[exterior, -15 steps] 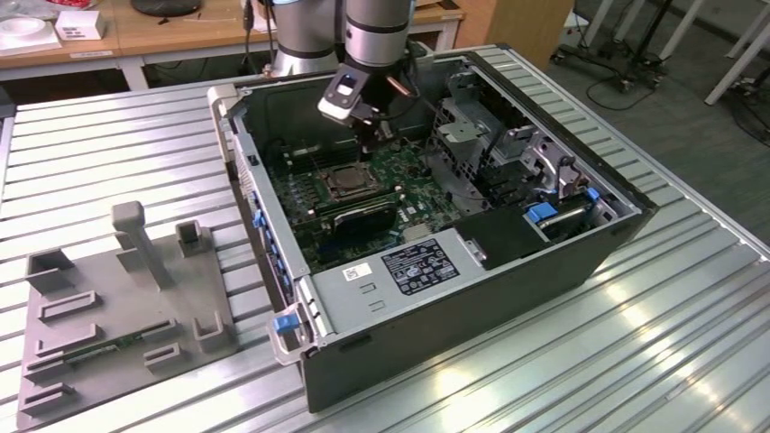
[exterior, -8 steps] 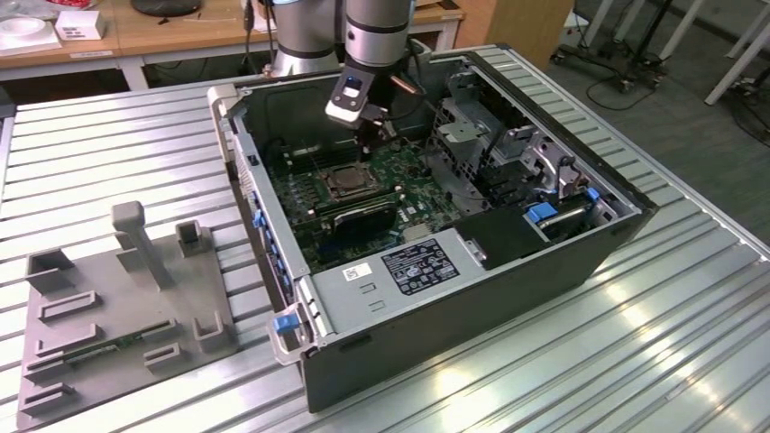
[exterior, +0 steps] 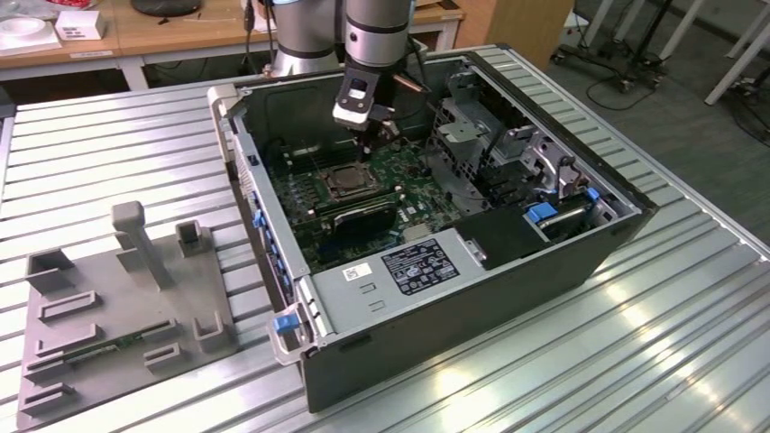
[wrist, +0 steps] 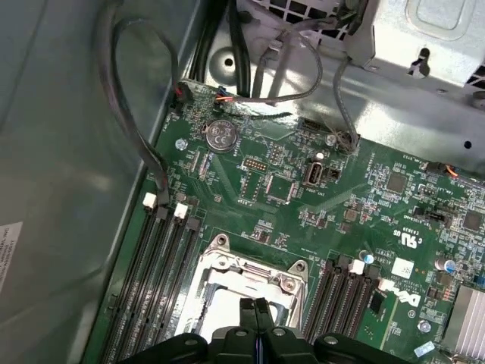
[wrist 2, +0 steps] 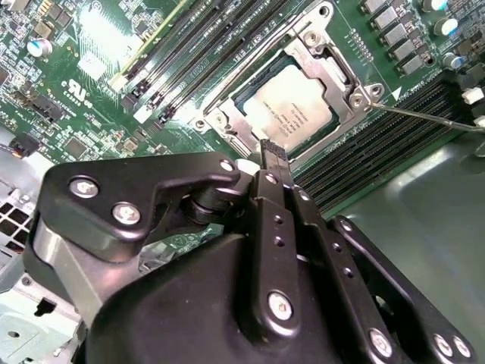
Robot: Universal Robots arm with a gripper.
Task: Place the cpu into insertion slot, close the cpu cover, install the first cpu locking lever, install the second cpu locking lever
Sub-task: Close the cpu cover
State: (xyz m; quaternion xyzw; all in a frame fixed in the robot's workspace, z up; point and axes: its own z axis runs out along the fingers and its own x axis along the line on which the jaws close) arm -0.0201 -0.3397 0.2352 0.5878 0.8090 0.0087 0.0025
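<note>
Second wrist view puts the gripper (wrist 2: 271,148) nearest, fingers pressed together with nothing seen between them, tips just over the near edge of the cpu cover (wrist 2: 224,121). Straight beyond lies the cpu (wrist 2: 292,114), flat in the insertion slot (wrist 2: 241,97), mid-board on the green circuit board (wrist 2: 98,91). Farther off, a thin lever (wrist 2: 424,117) angles out over the memory slots (wrist 2: 379,152).

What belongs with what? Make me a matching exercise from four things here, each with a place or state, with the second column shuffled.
1. pale silvery square cpu
2. round silver coin battery
3. black gripper
4. grey plastic fixture

A. on the slatted metal table, outside the computer case
B. shut, tips just above the silvery cpu cover
C. seated inside the cpu cover's window
D. on the green board, near its edge

Pairs: 1-C; 2-D; 3-B; 4-A
</note>
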